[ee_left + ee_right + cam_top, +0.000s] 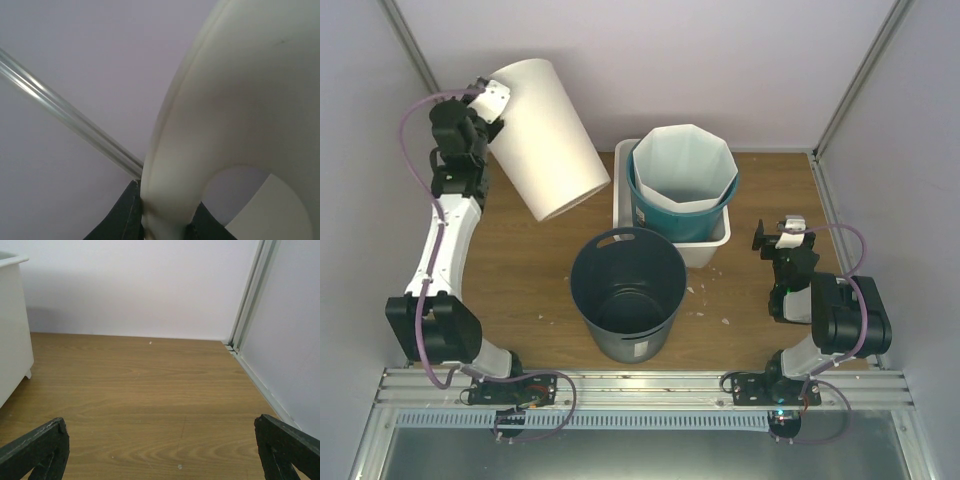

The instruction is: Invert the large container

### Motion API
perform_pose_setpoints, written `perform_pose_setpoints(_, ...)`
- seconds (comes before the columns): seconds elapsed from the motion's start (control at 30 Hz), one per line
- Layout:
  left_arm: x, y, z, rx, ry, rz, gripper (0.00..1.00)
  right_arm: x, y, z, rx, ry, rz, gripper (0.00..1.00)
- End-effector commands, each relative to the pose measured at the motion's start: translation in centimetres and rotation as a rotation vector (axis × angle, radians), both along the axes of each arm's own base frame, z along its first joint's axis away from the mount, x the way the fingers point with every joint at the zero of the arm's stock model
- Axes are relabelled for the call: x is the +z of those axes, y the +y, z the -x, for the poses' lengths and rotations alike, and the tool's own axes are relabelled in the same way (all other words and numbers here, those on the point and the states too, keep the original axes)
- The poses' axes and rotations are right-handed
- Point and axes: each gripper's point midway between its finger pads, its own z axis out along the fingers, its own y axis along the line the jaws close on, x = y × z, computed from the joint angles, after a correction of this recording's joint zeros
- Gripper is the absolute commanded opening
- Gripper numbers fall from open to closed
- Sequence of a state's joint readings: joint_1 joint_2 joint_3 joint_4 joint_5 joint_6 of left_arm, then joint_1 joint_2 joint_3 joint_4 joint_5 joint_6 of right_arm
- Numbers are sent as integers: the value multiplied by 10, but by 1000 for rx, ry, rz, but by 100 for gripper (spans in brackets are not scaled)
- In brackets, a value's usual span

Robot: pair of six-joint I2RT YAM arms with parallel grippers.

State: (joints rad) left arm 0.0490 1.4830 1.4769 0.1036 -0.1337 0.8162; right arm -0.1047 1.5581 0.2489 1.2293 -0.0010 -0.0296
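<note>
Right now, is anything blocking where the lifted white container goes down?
Nothing visible does. The left gripper holds the white container by its rim, tilted over the back left of the table, bare where it shows. The grey bin and white tub stand to its right.

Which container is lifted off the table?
The white container, held tilted by the left gripper; the dark grey bin and teal bin both stand upright.
</note>
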Motion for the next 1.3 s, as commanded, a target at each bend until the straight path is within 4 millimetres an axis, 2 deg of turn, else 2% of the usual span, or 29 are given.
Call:
perform_pose_setpoints(0.0, -14, 15, 1, -51, 113, 287, 0, 11, 1, -3, 2, -44, 15, 100)
perform_pose_setpoints(0.17, -59, 30, -5, -94, 285, 464, 0, 11, 2, -3, 4, -44, 17, 100)
perform_pose_setpoints(0.3, -112, 49, -8, -120, 457, 642, 0, 11, 2, -3, 4, -44, 17, 100)
perform_pose_setpoints(0.37, -143, 60, -10, -160, 545, 790, 0, 11, 2, -3, 5, -45, 18, 100)
perform_pose_setpoints(0.47, -174, 80, -8, -162, 605, 943, 0, 11, 3, -3, 5, -45, 18, 100)
perform_pose_setpoints(0.53, -190, 84, -6, -169, 633, 1012, 0, 11, 3, -3, 7, -43, 19, 100)
perform_pose_setpoints(0.63, -207, 77, -6, -206, 689, 1125, 0, 11, 3, -3, 7, -44, 19, 100)
perform_pose_setpoints(0.9, -231, 40, -11, -358, 836, 1507, 0, 11, 4, -3, 8, -45, 20, 100)
perform_pose_setpoints(0.97, -240, 27, -11, -370, 878, 1554, 0, 11, 4, -3, 9, -45, 20, 100)
perform_pose_setpoints(1.07, -266, 11, -5, -332, 956, 1641, 0, 11, 3, -3, 8, -44, 21, 100)
perform_pose_setpoints(1.17, -295, 4, 0, -284, 1018, 1720, 0, 11, 3, -3, 7, -44, 20, 100)
perform_pose_setpoints(1.27, -314, -2, 2, -232, 1046, 1720, 0, 10, 3, -3, 7, -43, 21, 100)
